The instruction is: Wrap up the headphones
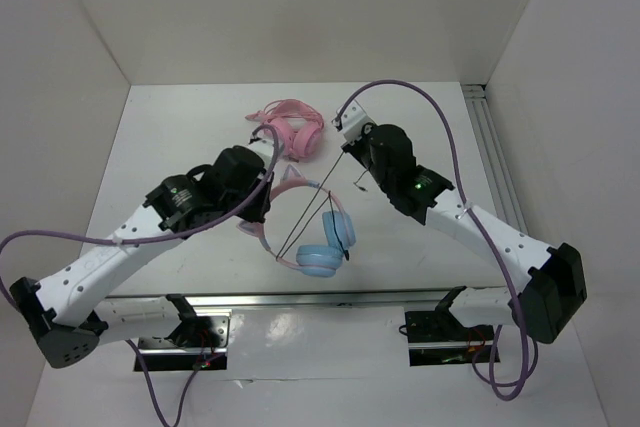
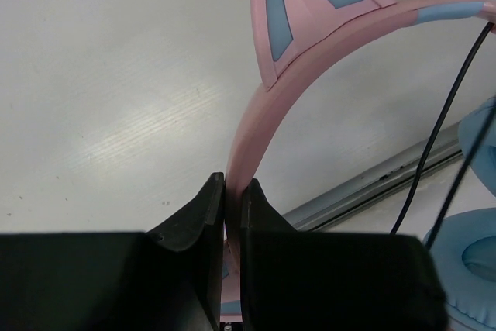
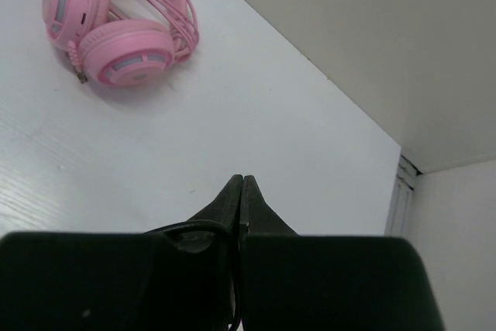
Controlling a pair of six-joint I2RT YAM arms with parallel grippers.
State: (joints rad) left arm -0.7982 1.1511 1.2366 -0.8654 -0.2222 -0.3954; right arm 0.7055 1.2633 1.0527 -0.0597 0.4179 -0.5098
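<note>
The headphones (image 1: 325, 247) have light blue ear cups and a pink cat-ear headband (image 2: 310, 60); they are held up over the table. My left gripper (image 1: 265, 209) is shut on the headband, which runs up between the jaws in the left wrist view (image 2: 232, 187). The thin black cable (image 1: 310, 207) stretches taut from the ear cups up to my right gripper (image 1: 347, 137). That gripper is shut (image 3: 242, 184) on the cable (image 3: 190, 228), which loops beside its left finger. The cable also shows in the left wrist view (image 2: 446, 122).
All-pink headphones (image 1: 290, 129) lie at the back of the table, wrapped in their cord, and also show in the right wrist view (image 3: 116, 36). A metal rail (image 1: 330, 297) runs along the front edge. Another rail (image 1: 490, 147) lines the right side. White walls enclose the table.
</note>
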